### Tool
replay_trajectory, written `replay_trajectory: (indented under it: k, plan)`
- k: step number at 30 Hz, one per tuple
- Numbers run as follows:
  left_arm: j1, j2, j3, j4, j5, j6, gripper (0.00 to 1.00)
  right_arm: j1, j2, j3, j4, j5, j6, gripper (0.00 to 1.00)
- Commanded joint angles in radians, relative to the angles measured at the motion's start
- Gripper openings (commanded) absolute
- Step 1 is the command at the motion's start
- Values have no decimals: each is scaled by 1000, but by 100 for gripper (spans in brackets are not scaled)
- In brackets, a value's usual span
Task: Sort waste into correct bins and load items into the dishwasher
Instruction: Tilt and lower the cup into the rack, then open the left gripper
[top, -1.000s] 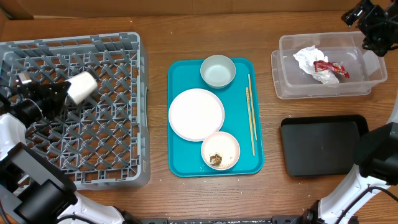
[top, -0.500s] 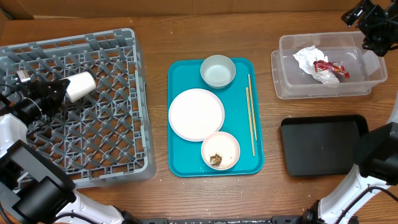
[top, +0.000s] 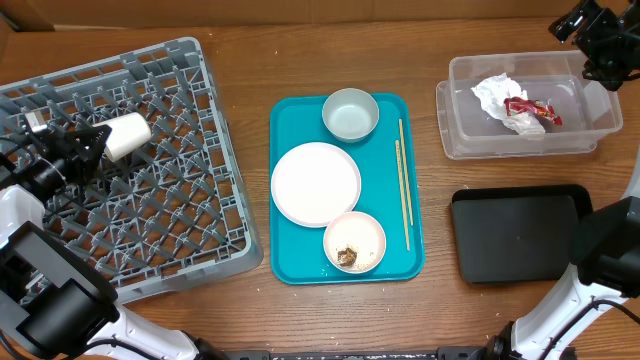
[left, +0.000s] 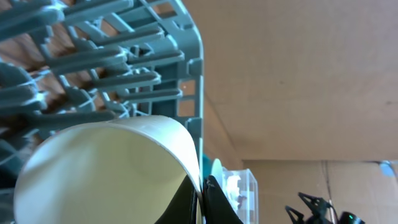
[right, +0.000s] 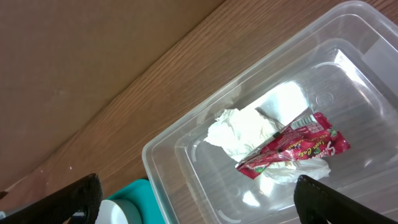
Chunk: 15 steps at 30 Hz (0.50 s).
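The large square grey plastic dish rack (top: 160, 200) spreads beneath the left hand (top: 100, 141), which is clenched on the wall of the white cup (top: 128, 137), tipped sideways inside the rack. Below the released right hand (top: 583, 28) sits the clear plastic rectangular tub (top: 465, 140), holding the crumpled white paper napkin (right: 239, 130) and, on top of it, the red-and-brown wrapper (right: 292, 149).
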Motion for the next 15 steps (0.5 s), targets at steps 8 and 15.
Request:
replay_trajectory:
  k: [8, 15]
  plan:
    - [6, 13, -6, 211, 191, -69, 4, 3, -48, 7, 5, 3, 4, 100]
    - [-14, 30, -7, 178, 97, -68, 4, 3, -48, 7, 5, 3, 4, 100]
